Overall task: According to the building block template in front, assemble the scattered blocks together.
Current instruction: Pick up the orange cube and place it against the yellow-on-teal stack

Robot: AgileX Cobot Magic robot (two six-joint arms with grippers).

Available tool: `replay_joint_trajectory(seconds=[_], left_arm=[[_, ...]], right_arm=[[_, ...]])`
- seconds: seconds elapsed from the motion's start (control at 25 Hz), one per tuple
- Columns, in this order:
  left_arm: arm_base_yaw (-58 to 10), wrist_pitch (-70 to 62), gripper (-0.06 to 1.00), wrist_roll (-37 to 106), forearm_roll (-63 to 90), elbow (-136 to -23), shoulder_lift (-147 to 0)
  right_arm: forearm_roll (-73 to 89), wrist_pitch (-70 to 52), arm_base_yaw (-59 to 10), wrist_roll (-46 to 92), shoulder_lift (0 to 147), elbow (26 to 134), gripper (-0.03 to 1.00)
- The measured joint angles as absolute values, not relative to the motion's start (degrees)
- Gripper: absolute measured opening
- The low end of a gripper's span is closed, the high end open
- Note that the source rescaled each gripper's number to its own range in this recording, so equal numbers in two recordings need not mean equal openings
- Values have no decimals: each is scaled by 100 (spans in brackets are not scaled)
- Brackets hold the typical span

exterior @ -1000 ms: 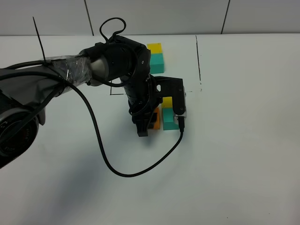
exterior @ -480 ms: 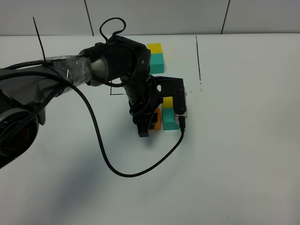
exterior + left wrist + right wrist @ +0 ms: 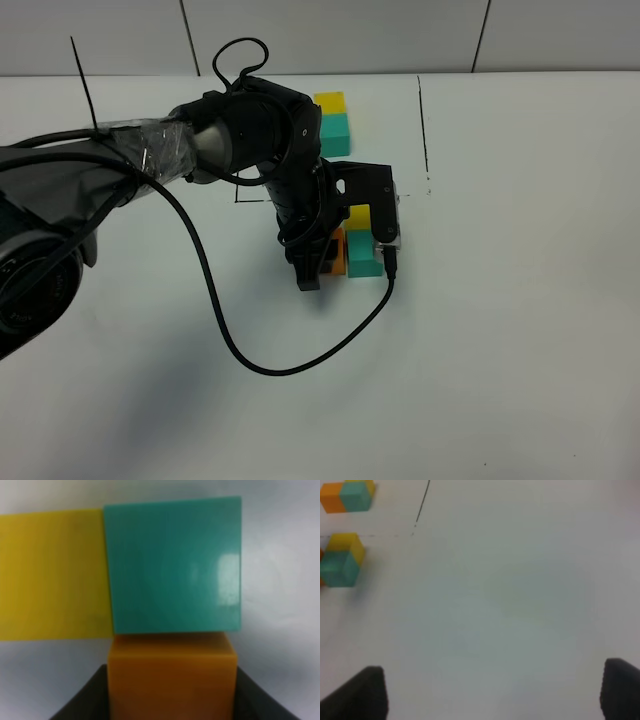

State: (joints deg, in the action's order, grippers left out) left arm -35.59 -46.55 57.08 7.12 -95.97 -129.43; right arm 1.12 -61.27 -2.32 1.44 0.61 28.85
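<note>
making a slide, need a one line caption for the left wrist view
Left gripper holds the orange cube against the teal cube, with the yellow cube beside the teal one.

the left arm is reaching from the left edge toward the middle of the overhead frame, its left gripper (image 3: pixel 322 262) pointing down, fingers closing on the orange cube (image 3: pixel 171 677). the right gripper (image 3: pixel 492 692) is hanging with fingertips spread wide apart.

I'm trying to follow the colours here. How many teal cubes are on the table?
2. One matte teal cube sits at the table's far edge in front of a yellow cube; the other teal cube lies mid-table beside the left tool. The arm may hide more.
</note>
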Motion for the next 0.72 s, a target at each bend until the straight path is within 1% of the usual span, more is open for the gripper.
replay_joint_trajectory(seconds=[0.72], left_arm=[[-3559, -4601, 0, 5708, 720, -9597, -12943]], right_arm=[[112, -6121, -232, 144, 61, 2885, 73]])
